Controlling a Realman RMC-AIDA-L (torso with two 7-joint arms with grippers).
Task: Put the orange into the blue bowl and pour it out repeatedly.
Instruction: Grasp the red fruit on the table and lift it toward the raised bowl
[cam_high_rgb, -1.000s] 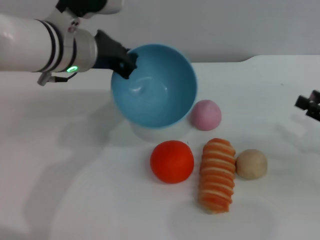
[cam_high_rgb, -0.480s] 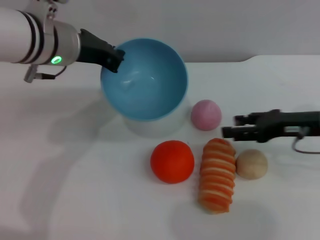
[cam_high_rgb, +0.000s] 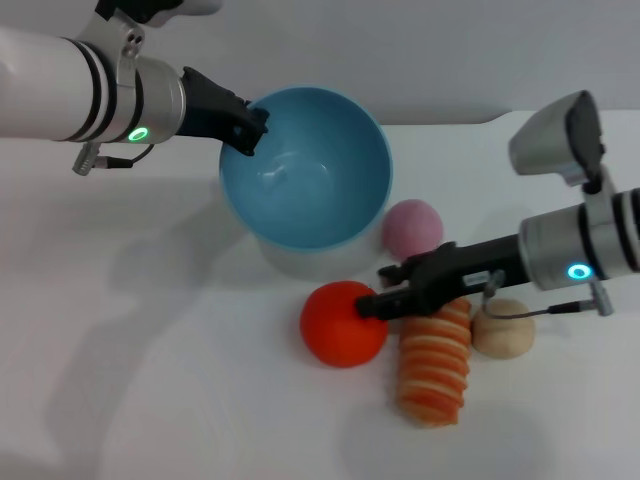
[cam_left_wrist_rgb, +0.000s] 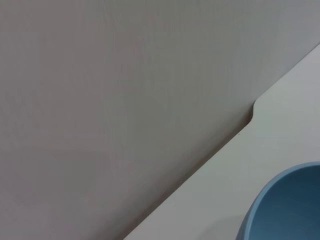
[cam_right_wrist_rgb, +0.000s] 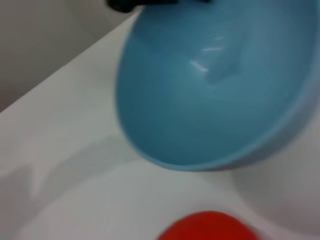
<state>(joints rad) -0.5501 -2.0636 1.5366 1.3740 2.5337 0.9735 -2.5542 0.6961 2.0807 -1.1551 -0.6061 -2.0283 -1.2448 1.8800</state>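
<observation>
The blue bowl (cam_high_rgb: 310, 175) hangs tilted above the table at the back, its opening facing forward, and it is empty. My left gripper (cam_high_rgb: 248, 126) is shut on its far-left rim. The orange (cam_high_rgb: 340, 325) lies on the table in front of the bowl. My right gripper (cam_high_rgb: 376, 290) reaches in from the right and is open, its fingertips at the orange's upper right side. The right wrist view shows the bowl (cam_right_wrist_rgb: 215, 85) close up, with the top of the orange (cam_right_wrist_rgb: 207, 227) below it. Only a piece of the bowl's rim (cam_left_wrist_rgb: 280, 205) shows in the left wrist view.
A pink ball (cam_high_rgb: 412, 228) sits right of the bowl. An orange-and-cream striped loaf (cam_high_rgb: 435, 362) lies right beside the orange, under the right arm. A tan ball (cam_high_rgb: 503, 328) lies right of the loaf. The white table's back edge meets a grey wall.
My right arm has swept in from the right edge to the orange. The left arm has shifted slightly with the bowl, still tilted.
</observation>
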